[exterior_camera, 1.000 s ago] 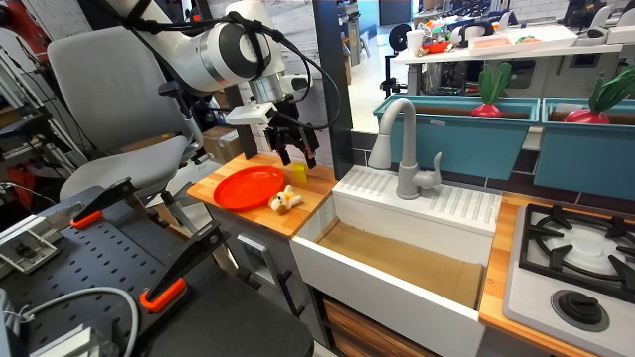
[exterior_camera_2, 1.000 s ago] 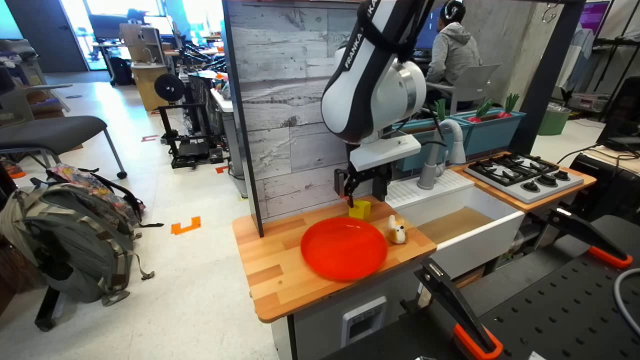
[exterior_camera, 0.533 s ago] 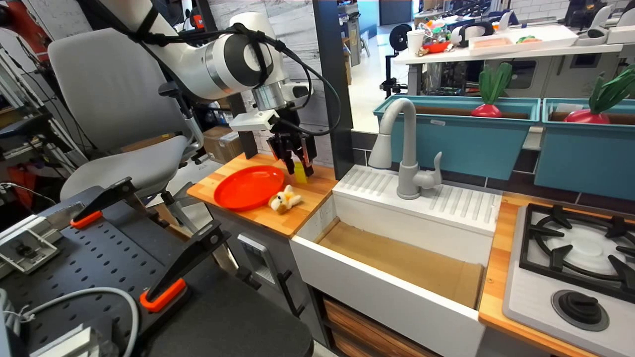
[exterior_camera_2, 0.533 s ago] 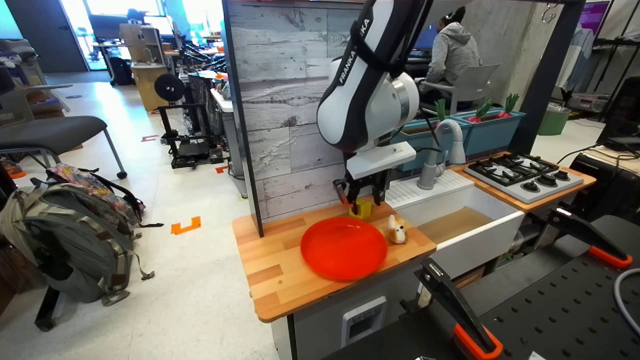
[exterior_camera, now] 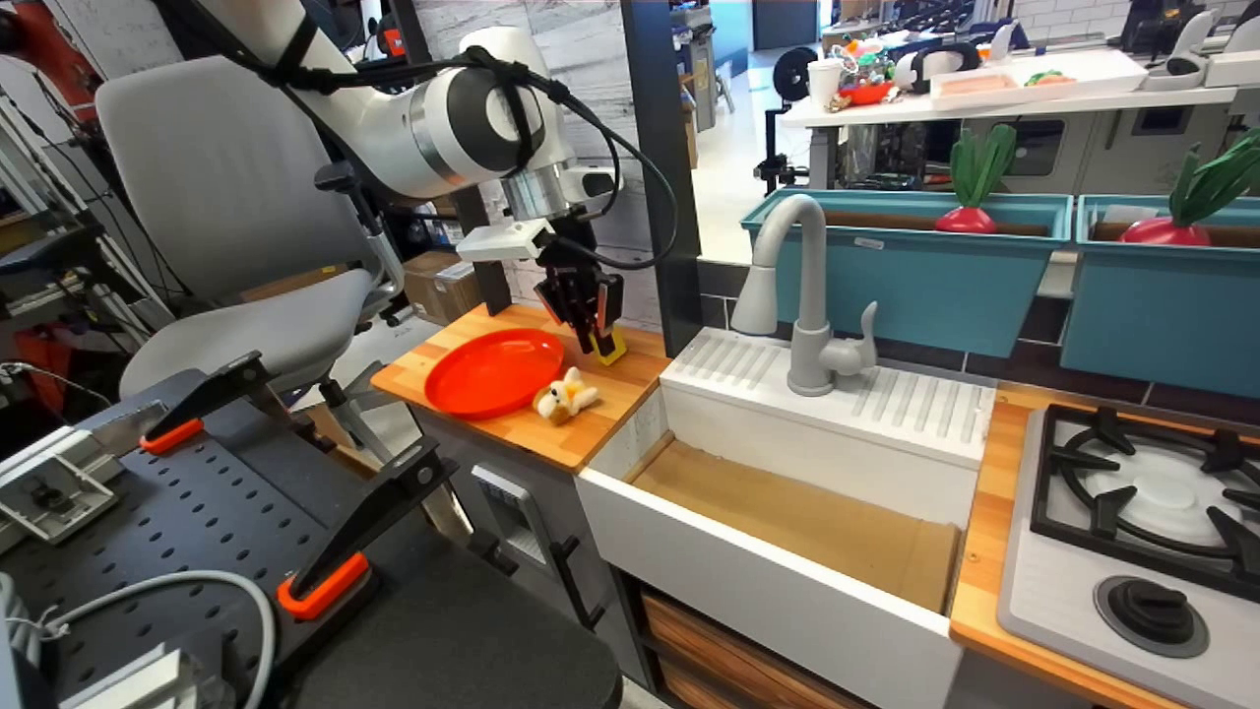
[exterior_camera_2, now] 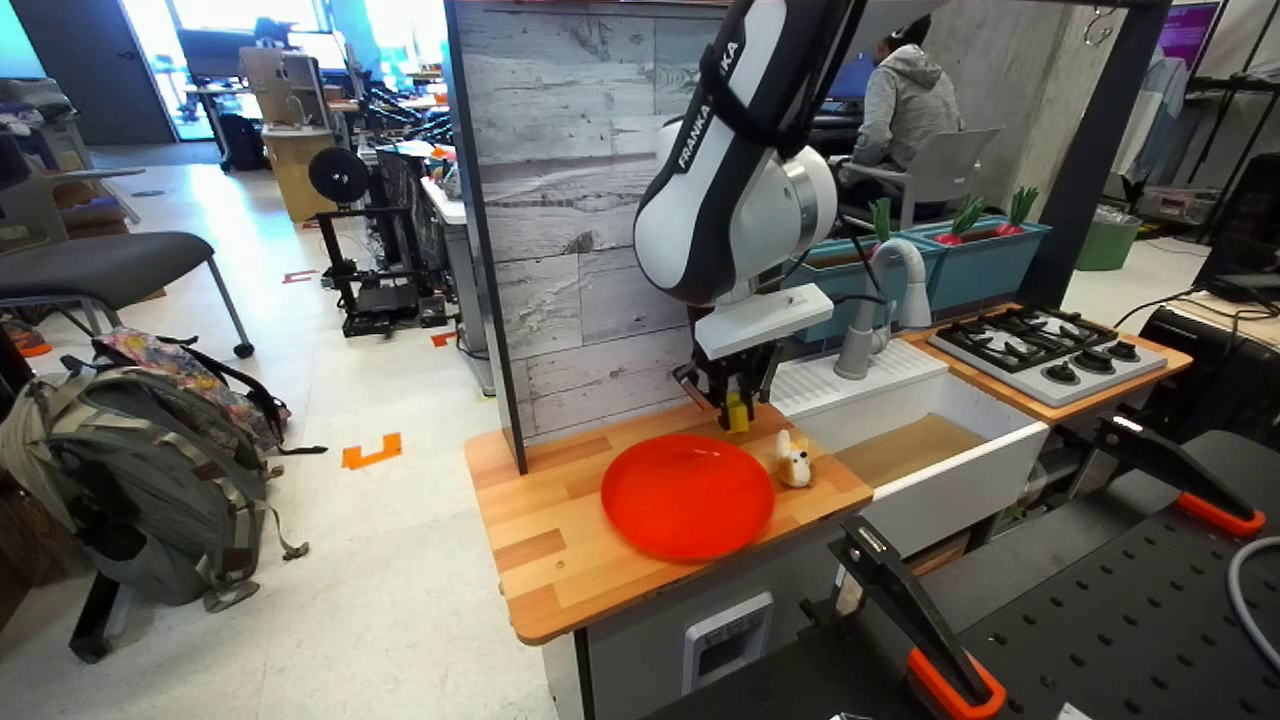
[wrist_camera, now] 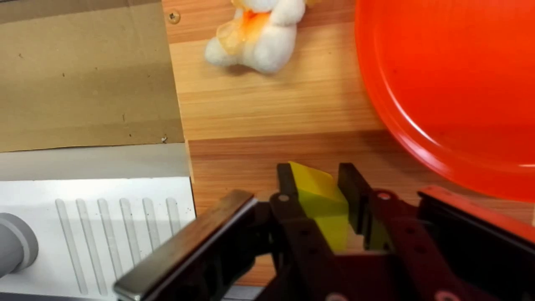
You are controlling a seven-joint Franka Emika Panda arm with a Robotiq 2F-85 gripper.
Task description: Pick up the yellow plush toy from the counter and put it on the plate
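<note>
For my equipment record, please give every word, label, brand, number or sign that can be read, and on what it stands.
"FRANKA": on the white and black jointed robot arm.
"KA": higher on that arm; a black strap apparently covers the rest.
Too small or blurred to read: the white label on the teal rectangular planter, and any other markings.

In the wrist view, the gripper (wrist_camera: 319, 180), cropped at the bottom, covers part of the yellow toy (wrist_camera: 317, 194); the edges cut off the orange-red plate (wrist_camera: 455, 83), a small plush animal (wrist_camera: 267, 46) and the faucet (wrist_camera: 11, 244). In both exterior views the robot arm (exterior_camera_2: 690, 235) runs off the top and the gripper partly hides the toy; whether the toy touches the counter (exterior_camera_2: 560, 520), I cannot tell.
</note>
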